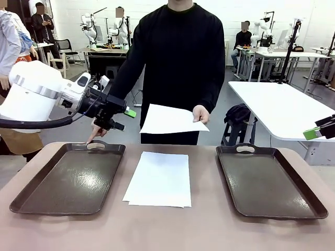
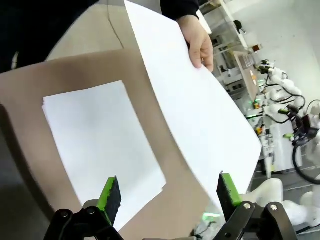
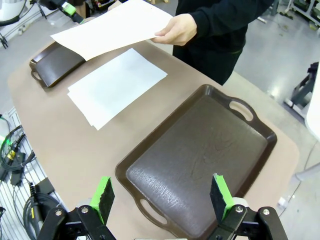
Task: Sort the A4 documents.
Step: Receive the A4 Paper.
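A small stack of white A4 documents (image 1: pixel 159 178) lies in the middle of the brown table, between two dark brown trays. The person across the table holds one more sheet (image 1: pixel 170 120) in the air with one hand (image 1: pixel 200 114). My left gripper (image 1: pixel 124 119) is open above the far end of the left tray (image 1: pixel 68 178), just left of the held sheet. In the left wrist view the held sheet (image 2: pixel 200 110) slants above the stack (image 2: pixel 100 145), with the open left gripper (image 2: pixel 169 192) holding nothing. My right gripper (image 3: pixel 161 195) is open and high over the right tray (image 3: pixel 200 155).
The person's other hand (image 1: pixel 94 137) rests its fingers at the left tray's far handle. The right tray (image 1: pixel 269 180) has nothing in it. A white table (image 1: pixel 282 107) stands behind on the right. Bare tabletop (image 1: pixel 167 230) runs along the near edge.
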